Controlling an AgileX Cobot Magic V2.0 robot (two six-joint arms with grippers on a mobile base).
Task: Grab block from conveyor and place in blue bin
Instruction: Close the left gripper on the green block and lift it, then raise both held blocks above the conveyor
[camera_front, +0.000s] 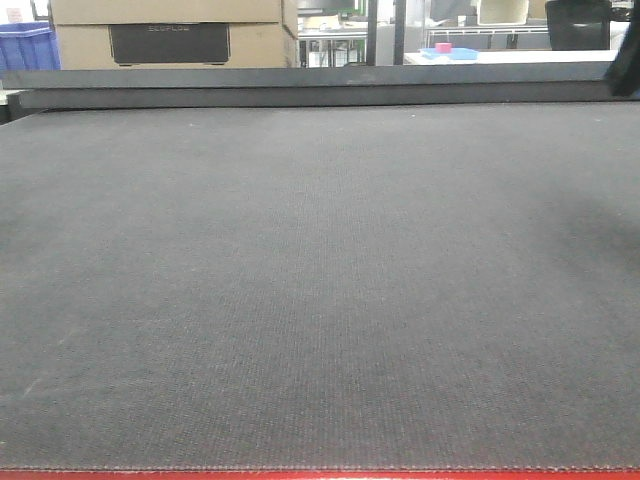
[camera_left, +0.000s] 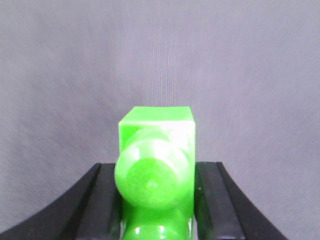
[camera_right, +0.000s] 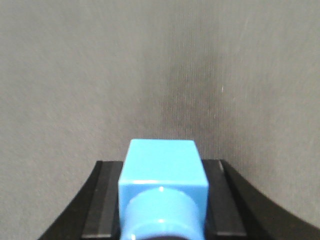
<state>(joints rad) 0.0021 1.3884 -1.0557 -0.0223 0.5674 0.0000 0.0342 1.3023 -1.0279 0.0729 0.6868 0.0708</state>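
Observation:
The conveyor (camera_front: 320, 280) is a wide dark grey woven belt with a thin red front edge, and no block lies on it in the front view. In the left wrist view my left gripper (camera_left: 156, 172) is shut on a green block (camera_left: 157, 125) with a round stud, held above the belt (camera_left: 160, 55). In the right wrist view my right gripper (camera_right: 161, 172) is shut on a light blue block (camera_right: 162, 157), also above the belt (camera_right: 160, 65). A blue ribbed bin (camera_front: 25, 45) shows at the far back left. Neither gripper shows in the front view.
A dark raised ledge (camera_front: 300, 88) runs along the belt's far side. Behind it stand a cardboard box (camera_front: 170, 35) and a white table with a pink and blue item (camera_front: 447, 50). A dark slanted piece (camera_front: 625, 55) enters at the top right.

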